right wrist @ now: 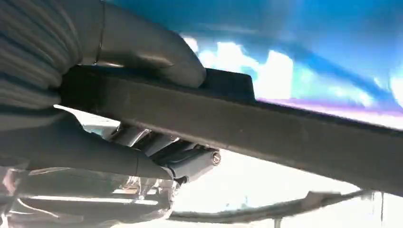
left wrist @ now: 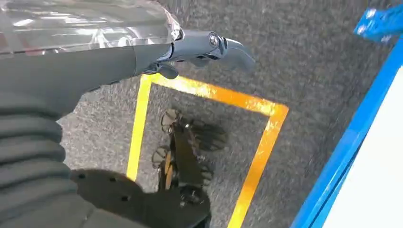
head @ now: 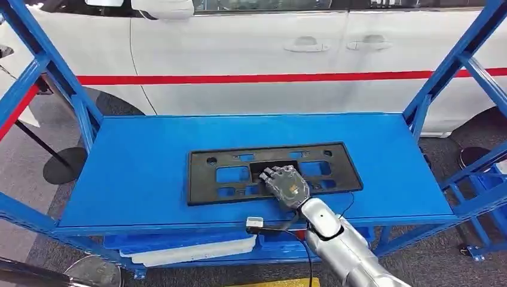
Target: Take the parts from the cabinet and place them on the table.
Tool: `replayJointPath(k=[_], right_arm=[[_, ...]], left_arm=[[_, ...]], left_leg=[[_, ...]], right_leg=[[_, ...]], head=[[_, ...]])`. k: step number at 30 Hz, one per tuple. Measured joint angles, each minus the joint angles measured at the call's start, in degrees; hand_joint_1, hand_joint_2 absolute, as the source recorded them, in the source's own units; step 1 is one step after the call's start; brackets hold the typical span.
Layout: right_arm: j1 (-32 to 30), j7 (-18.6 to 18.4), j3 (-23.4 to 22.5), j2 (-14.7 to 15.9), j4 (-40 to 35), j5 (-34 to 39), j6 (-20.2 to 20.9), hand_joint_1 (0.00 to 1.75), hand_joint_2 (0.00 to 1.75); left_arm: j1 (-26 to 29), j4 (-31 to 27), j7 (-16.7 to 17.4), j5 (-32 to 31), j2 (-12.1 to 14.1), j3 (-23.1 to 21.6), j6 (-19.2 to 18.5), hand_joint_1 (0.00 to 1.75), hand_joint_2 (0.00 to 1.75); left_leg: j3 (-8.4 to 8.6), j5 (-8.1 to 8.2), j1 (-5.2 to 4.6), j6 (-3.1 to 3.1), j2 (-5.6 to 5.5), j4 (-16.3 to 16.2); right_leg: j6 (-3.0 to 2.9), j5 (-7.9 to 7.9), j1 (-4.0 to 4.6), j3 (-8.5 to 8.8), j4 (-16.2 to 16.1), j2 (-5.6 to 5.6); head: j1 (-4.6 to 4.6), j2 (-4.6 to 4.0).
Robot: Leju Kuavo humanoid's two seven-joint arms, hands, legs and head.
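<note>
Item one, the part: a flat black plastic plate (head: 274,172) with rectangular cut-outs, held at the centre of the head view just above the blue shelf top (head: 137,173), long side running left to right, its near edge close to the front lip. Item two, your right hand (head: 286,184): it comes up from the lower right of the frame and sits over the plate's near edge just right of centre. In the right wrist view the thumb (right wrist: 147,52) lies on one face of the black bar (right wrist: 266,133) and the fingers (right wrist: 190,159) curl against the other, so you have the plate pinched at its rim; judged from that, the grip is taken at the edge because a thin flat piece offers nothing else to hold. Item three, your left hand (left wrist: 199,47): it hangs over grey carpet and a yellow floor marking (left wrist: 256,142), holding nothing, fingers open. Item four, surroundings: a white car (head: 251,54) with a red stripe fills the upper frame behind the blue uprights; a lower shelf carries a pale tray (head: 191,251). The plate is not yet on the table.
</note>
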State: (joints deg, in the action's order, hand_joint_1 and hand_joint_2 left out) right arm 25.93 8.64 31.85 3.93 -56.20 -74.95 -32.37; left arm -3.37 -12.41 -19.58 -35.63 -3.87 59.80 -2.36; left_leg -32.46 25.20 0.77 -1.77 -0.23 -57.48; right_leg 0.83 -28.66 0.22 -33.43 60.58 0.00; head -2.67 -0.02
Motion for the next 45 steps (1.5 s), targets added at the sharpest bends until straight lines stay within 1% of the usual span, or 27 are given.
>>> replayJointPath(k=[2,3,4,6,8,9,11,13,14,15,18,19,21,24,25,29,31,33,34,35,36,37,39,40,41,43,45], right_arm=[[-0.60,4.61,-0.81,0.07,-3.54,8.34,0.06,1.75,1.75],[-1.26,7.59,-1.16,0.28,-5.48,13.29,0.44,1.75,1.75],[-1.97,12.28,-1.68,0.61,-7.80,20.73,1.48,1.75,1.75],[-2.81,22.13,-2.54,1.20,-13.84,38.84,6.59,1.75,1.75],[-3.20,26.94,-3.04,1.68,-21.93,59.80,14.66,1.75,1.75],[-3.43,26.98,-3.22,1.94,-24.23,65.88,17.02,1.75,1.75],[-5.29,27.10,-3.87,2.12,-33.51,75.09,26.57,1.75,1.75],[-5.56,27.10,-4.88,1.92,-41.27,78.48,35.82,1.75,1.75],[-5.78,27.10,-5.45,1.33,-44.07,80.23,40.26,1.75,1.75],[-6.19,27.10,-6.72,0.21,-47.17,82.52,45.50,1.75,1.75],[-7.05,27.09,-9.18,-2.28,-52.34,89.21,57.73,1.75,1.75],[-7.07,27.03,-9.18,-2.51,-53.00,91.64,59.06,1.75,1.75],[-7.03,26.83,-9.07,-2.71,-53.26,95.20,60.39,1.75,1.75],[-6.87,26.09,-8.35,-2.91,-53.12,97.90,61.11,1.75,1.75],[-6.85,25.94,-7.96,-2.91,-52.73,97.97,61.26,1.75,1.75],[-7.80,25.87,-5.97,-2.89,-50.63,95.41,60.61,1.75,1.75],[-8.13,25.52,-5.08,-2.84,-50.31,94.06,59.70,1.75,1.75],[-8.97,25.04,-4.29,-2.80,-50.22,93.46,58.73,1.75,1.75],[-9.64,24.97,-3.80,-2.75,-50.22,92.89,57.94,1.75,1.75],[-10.25,24.97,-3.24,-2.71,-50.22,91.95,57.04,1.75,1.75],[-10.90,24.98,-2.69,-2.60,-50.22,91.17,56.23,1.75,1.75],[-11.54,25.45,-2.02,-2.43,-50.22,90.37,55.46,1.75,1.75],[-12.38,26.31,-1.14,-2.23,-50.22,89.16,54.38,1.75,1.75],[-12.49,26.42,-0.70,-2.19,-50.22,88.72,54.12,1.75,1.75],[-13.00,26.50,-0.29,-2.12,-50.22,88.28,53.85,1.75,1.75],[-13.39,26.70,0.37,-1.86,-50.00,87.87,53.33,1.75,1.75],[-13.81,26.92,0.94,-1.68,-49.58,87.47,53.22,1.75,1.75]], left_arm=[[-0.01,0.00,-0.04,-0.26,0.04,0.20,0.00,0.00,1.75],[-0.05,0.00,-0.04,-0.59,0.07,0.20,-0.13,0.00,1.75],[-0.04,0.00,0.00,-1.02,0.07,0.22,-0.31,0.00,1.75],[0.01,0.00,0.00,-1.22,0.11,0.22,-1.10,0.00,1.75],[-0.15,0.00,-0.28,-1.22,0.09,0.22,-1.95,0.00,1.75],[-0.30,0.00,-0.41,-1.22,0.09,0.22,-2.21,0.00,1.75],[-0.68,0.00,-1.07,-1.20,0.11,0.22,-2.82,0.00,1.75],[-0.52,0.00,-1.31,-1.31,0.11,0.24,-2.93,0.00,1.75],[-0.60,0.00,-1.49,-1.44,0.11,0.24,-2.95,0.00,1.75],[-0.63,0.00,-1.66,-1.46,0.11,0.26,-2.95,0.00,1.75],[-0.62,0.00,-1.90,-1.42,0.04,0.53,-2.95,0.00,1.75],[-0.60,0.00,-1.90,-1.33,0.04,0.63,-2.84,0.00,1.75],[-0.63,0.00,-2.05,-1.11,0.07,0.92,-2.75,0.00,1.75],[-0.77,0.00,-2.08,-1.09,0.11,1.53,-2.38,0.00,1.75],[-0.86,0.00,-2.03,-1.05,0.11,1.64,-2.25,0.00,1.75],[-0.88,0.00,-1.29,-1.55,0.09,1.68,-1.82,0.00,1.75],[-1.08,0.00,-0.77,-1.70,0.04,1.71,-1.82,0.00,1.75],[-1.22,0.00,-0.02,-1.86,0.13,1.75,-1.79,0.00,1.75],[-1.26,0.00,0.37,-2.10,0.15,1.77,-1.77,0.00,1.75],[-1.25,0.00,0.79,-2.16,0.22,1.81,-1.75,0.00,1.75],[-1.25,0.00,1.16,-2.25,0.24,1.84,-1.75,0.00,1.75],[-1.25,0.00,1.55,-2.55,0.26,1.84,-1.73,0.00,1.75],[-1.19,0.00,2.06,-2.93,0.26,1.84,-1.68,0.00,1.75],[-1.18,0.00,2.16,-3.02,0.26,1.84,-1.64,0.00,1.75],[-1.24,0.00,2.34,-3.26,0.26,1.84,-1.55,0.00,1.75],[-1.28,0.00,2.84,-3.58,0.42,1.84,-1.27,0.00,1.75],[-1.10,0.00,3.04,-3.76,0.65,1.84,-1.07,0.00,1.75]], left_leg=[[-0.02,0.05,-0.05,-0.11,0.11,-0.01],[-0.02,0.11,-0.06,-0.20,0.12,-0.01],[0.06,0.14,-0.06,-0.21,0.10,-0.02],[0.44,0.31,-0.06,-0.04,0.06,-0.03],[0.89,0.49,-0.06,0.25,0.08,0.00],[0.90,0.53,-0.08,0.34,0.07,0.00],[0.33,0.57,-0.38,1.04,-0.19,-0.15],[0.25,0.53,-0.30,1.83,-0.14,0.05],[0.03,0.99,-0.31,2.13,-0.08,-0.38],[-0.35,2.17,-0.20,2.23,-0.09,-1.90],[-6.52,8.95,-0.13,2.58,-0.07,-15.34],[-8.17,9.80,-0.12,2.65,-0.06,-18.66],[-7.69,7.59,-0.13,2.54,-0.06,-17.24],[-0.68,0.25,-0.14,1.91,0.04,-2.25],[-0.16,0.78,-0.46,1.75,0.02,-0.91],[-0.71,-0.13,-0.44,0.60,-0.23,-0.35],[-0.88,-0.76,-0.21,0.00,-0.09,0.06],[-1.45,-1.16,-0.28,-0.22,-0.06,0.04],[-1.85,-1.41,-0.30,-0.17,-0.06,0.02],[-2.20,-1.67,-0.30,-0.10,-0.06,-0.03],[-2.56,-1.92,-0.29,0.00,-0.06,-0.06],[-2.91,-2.18,-0.29,0.13,-0.09,-0.11],[-3.37,-2.67,-0.28,0.56,-0.20,-0.22],[-3.54,-2.91,-0.35,0.91,-0.21,-0.29],[-3.48,-3.29,-0.34,1.37,-0.23,-0.07],[-3.64,-3.89,-0.17,2.08,-0.23,-0.05],[-3.99,-3.80,0.06,2.74,-0.21,-0.35]], right_leg=[[0.35,-4.49,-0.24,-4.61,9.42,0.00],[0.47,-5.92,-0.35,-6.89,13.86,0.00],[0.49,-5.97,-0.47,-8.14,15.95,0.00],[0.30,-2.05,-0.58,-6.22,11.13,0.00],[-0.31,3.06,-0.45,-0.80,0.23,0.01],[-0.58,3.33,-0.35,0.52,-2.58,0.03],[-0.72,3.16,0.03,0.06,-2.84,-0.27],[-1.32,3.39,0.03,-0.30,-2.89,-0.15],[-1.77,3.74,-0.57,-0.01,-3.45,-0.18],[-2.06,3.65,-0.41,0.22,-3.57,-0.28],[-2.74,3.35,-0.03,0.32,-3.53,-0.57],[-2.81,3.31,0.11,0.33,-3.51,-0.56],[-2.87,3.25,0.25,0.49,-3.45,-0.51],[-2.51,2.96,0.28,0.59,-2.94,-0.40],[-2.30,2.88,0.72,0.23,-2.46,-0.36],[-1.23,3.38,0.55,-0.30,-2.48,-0.37],[-0.52,0.03,0.25,-1.29,0.26,-0.09],[-0.07,-5.32,-0.21,-4.54,8.91,-0.07],[0.09,-7.22,-0.39,-6.16,13.26,-0.07],[0.19,-7.57,-0.54,-6.75,15.34,-0.08],[0.26,-6.68,-0.68,-5.97,14.60,-0.08],[0.27,-4.79,-0.83,-3.81,11.24,-0.08],[0.06,-1.01,-1.03,3.18,0.08,-0.07],[-0.06,-1.71,-0.94,5.08,-3.67,0.03],[-0.30,-0.23,-0.45,4.68,-2.82,0.22],[-0.80,-0.28,-0.17,4.40,-3.18,0.29],[-2.03,0.96,-0.60,3.84,-3.88,-0.01]], head=[[0.00,0.00],[0.00,0.00],[0.00,0.00],[0.00,0.00],[0.00,0.00],[0.00,0.00],[0.00,0.00],[0.00,0.00],[0.00,0.00],[0.00,0.00],[0.00,0.00],[0.00,0.00],[0.00,0.00],[0.00,0.00],[0.00,0.00],[0.00,0.00],[0.00,0.00],[0.00,0.00],[0.00,0.00],[0.00,0.00],[0.00,0.00],[0.00,0.00],[0.00,0.00],[0.00,0.00],[0.00,0.00],[0.00,0.00],[0.00,0.00]])
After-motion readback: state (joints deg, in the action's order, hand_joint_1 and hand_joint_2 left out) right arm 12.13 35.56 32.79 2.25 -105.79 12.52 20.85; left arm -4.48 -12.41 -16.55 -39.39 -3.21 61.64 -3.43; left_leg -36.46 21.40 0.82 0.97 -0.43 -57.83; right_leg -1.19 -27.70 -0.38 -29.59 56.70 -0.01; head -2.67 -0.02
